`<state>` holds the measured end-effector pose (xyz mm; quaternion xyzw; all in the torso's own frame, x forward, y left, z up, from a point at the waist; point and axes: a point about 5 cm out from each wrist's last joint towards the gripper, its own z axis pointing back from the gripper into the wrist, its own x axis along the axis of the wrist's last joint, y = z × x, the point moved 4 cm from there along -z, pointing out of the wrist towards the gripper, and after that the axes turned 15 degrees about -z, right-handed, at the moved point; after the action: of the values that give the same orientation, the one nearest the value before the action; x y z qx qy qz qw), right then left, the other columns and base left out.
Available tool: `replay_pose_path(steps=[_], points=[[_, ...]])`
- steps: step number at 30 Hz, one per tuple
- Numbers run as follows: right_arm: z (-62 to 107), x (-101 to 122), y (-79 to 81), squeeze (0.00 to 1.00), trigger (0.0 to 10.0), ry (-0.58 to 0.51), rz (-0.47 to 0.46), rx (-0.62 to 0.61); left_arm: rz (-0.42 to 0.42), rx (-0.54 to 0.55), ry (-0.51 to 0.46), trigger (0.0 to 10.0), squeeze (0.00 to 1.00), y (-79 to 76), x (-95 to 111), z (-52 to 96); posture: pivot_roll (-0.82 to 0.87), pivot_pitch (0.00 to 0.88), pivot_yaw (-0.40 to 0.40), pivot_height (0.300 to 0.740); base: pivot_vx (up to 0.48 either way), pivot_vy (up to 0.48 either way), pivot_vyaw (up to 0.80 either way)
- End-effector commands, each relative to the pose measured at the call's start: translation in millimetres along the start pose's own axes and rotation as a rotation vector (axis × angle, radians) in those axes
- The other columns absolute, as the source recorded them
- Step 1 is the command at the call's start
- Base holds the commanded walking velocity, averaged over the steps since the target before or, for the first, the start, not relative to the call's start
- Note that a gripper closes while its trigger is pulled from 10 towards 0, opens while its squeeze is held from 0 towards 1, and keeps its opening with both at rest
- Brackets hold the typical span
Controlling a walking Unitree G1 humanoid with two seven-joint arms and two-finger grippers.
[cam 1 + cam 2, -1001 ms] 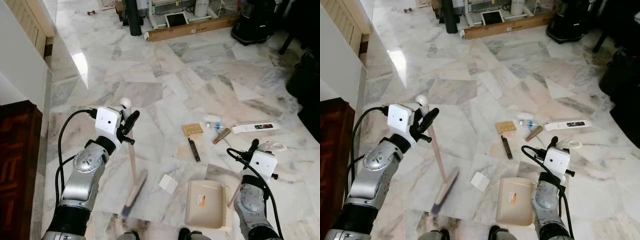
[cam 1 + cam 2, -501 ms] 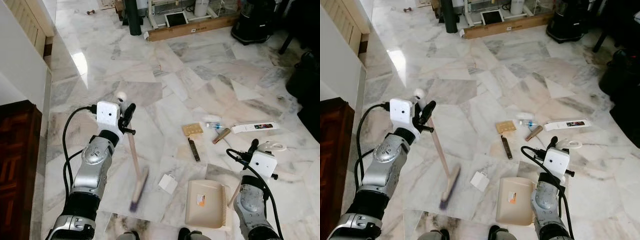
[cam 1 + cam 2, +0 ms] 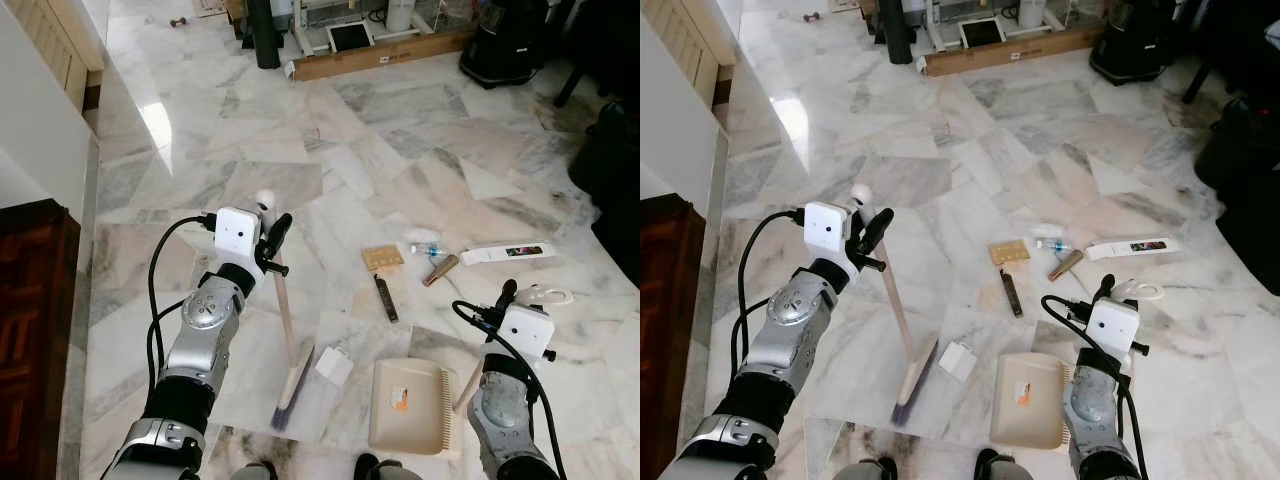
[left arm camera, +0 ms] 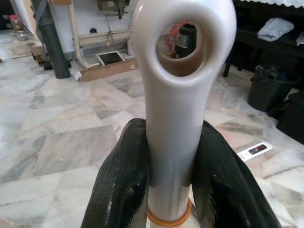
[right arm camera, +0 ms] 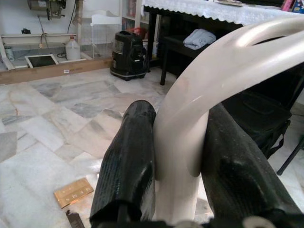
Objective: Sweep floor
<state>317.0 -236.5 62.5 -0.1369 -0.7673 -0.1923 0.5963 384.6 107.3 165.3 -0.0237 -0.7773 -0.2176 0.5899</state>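
Left eye view takes in a pale marble floor (image 3: 400,170) with a dark wooden cabinet (image 3: 30,320) at the far left. Next comes the left tool (image 3: 272,243), raised on its silver arm, its two black fingers (image 4: 123,185) pressed tight against either side of the broom (image 3: 284,322) just below the white looped end of the handle. The wooden shaft slants down from there to the bristle head, which rests on the floor with purple-tipped bristles. Just beside the head lies a small white card (image 3: 333,366), and beside that sits the beige dustpan (image 3: 408,404), flat on the floor with its comb edge toward the right arm. Farther out on the floor is a scatter of litter: a tan square tile (image 3: 384,257), a thin black strip (image 3: 386,297), a small clear bottle (image 3: 425,248), a brown tube (image 3: 442,270) and a long white remote-like device (image 3: 509,254). At the right, the right tool (image 5: 178,161) has its fingers closed around the cream curved handle of the dustpan, well above the floor. Along the far wall a cardboard box (image 3: 385,55) lies on the floor.
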Motion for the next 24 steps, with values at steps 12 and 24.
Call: replay_pose_path(steps=[12, 24], points=[[10.3, -16.2, -8.3, 0.0, 10.0, 0.082, 0.053, 0.001, 0.085, -0.052, 0.014, 10.0, 0.0, -7.1, -7.1, 2.7, 0.2, 0.23, 0.025, 0.74, 0.0, 0.0, 0.0], [6.9, -15.1, -8.6, 0.0, 10.0, 0.082, 0.056, -0.005, 0.279, -0.082, 0.078, 10.0, 0.0, -7.5, -11.9, -1.0, 0.21, 0.223, 0.026, 0.74, 0.0, 0.0, 0.0]])
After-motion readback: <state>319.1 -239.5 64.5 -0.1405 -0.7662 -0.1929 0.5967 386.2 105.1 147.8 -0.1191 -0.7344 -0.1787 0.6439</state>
